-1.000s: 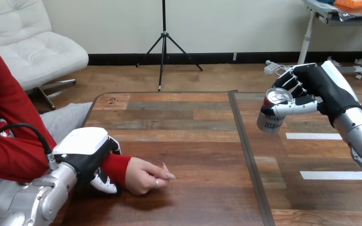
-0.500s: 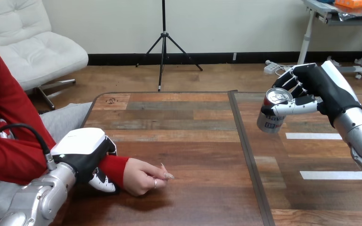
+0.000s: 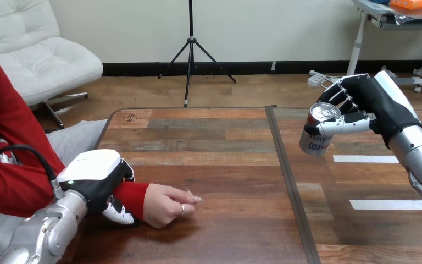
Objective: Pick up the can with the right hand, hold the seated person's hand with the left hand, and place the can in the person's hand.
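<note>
My right hand [image 3: 362,104] holds a silver can [image 3: 317,129] above the right part of the wooden table [image 3: 214,143], fingers and thumb curled round it, the can's top tilted toward me. At the lower left, my left hand [image 3: 96,184] is curled round the person's wrist [image 3: 132,198] in its red sleeve, thumb under the cuff. The person's hand [image 3: 167,204] rests on the table as a loose fist, fingers pointing right. A wide stretch of table separates the can from the person's hand.
A dark seam [image 3: 286,176] runs down the table between its two halves. White tape strips [image 3: 386,204] lie on the right half. The person's red-sleeved arm [image 3: 11,176] fills the left edge.
My left hand and the person's wrist have slid slightly left and toward me. The right hand and the can have stayed put.
</note>
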Robot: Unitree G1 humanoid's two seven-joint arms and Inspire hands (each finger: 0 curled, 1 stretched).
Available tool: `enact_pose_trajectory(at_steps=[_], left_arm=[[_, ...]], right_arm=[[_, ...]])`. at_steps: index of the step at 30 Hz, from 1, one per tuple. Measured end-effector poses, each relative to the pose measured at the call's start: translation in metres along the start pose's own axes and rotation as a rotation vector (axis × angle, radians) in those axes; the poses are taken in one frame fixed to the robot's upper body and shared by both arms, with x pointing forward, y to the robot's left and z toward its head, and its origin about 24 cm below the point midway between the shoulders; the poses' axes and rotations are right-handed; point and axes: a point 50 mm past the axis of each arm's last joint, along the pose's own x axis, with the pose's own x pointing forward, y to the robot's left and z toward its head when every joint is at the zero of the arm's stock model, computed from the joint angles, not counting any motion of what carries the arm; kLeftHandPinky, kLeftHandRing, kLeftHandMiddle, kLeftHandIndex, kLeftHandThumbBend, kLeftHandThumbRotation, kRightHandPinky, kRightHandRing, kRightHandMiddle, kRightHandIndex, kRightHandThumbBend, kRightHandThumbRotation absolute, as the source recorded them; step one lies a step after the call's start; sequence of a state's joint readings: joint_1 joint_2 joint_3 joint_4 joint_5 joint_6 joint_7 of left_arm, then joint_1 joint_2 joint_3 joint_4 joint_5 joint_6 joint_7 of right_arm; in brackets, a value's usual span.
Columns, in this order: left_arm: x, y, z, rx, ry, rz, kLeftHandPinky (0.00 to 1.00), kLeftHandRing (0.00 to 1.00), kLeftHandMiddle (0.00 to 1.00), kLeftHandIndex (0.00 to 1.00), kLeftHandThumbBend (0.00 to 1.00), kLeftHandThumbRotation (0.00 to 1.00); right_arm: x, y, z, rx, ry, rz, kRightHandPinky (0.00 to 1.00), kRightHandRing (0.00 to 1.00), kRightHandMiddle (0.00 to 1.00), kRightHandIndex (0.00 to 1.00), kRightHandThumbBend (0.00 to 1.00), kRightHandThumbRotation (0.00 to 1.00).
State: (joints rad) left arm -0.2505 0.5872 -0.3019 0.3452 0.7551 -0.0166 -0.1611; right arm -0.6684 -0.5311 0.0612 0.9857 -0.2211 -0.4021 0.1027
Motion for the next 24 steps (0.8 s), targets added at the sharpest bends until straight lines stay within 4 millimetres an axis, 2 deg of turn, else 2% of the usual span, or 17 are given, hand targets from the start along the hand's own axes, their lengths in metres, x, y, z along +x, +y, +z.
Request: enact_pose_trajectory(at_steps=[15,24], left_arm=[[-0.005,-0.001,-0.002,-0.029,-0.005,0.02,0.21,0.27,0.35,0.37,0.77,0.0],[-0.011,-0.002,-0.006,-0.061,-0.023,0.048,0.2,0.25,0.33,0.35,0.74,0.0]], right_arm=[[0.001,0.002,0.0,0.01,0.007,0.002,0.36,0.39,0.44,0.46,0.78,0.0],[0.002,0.008,0.002,0.023,0.002,0.011,0.36,0.38,0.44,0.46,0.78,0.0]])
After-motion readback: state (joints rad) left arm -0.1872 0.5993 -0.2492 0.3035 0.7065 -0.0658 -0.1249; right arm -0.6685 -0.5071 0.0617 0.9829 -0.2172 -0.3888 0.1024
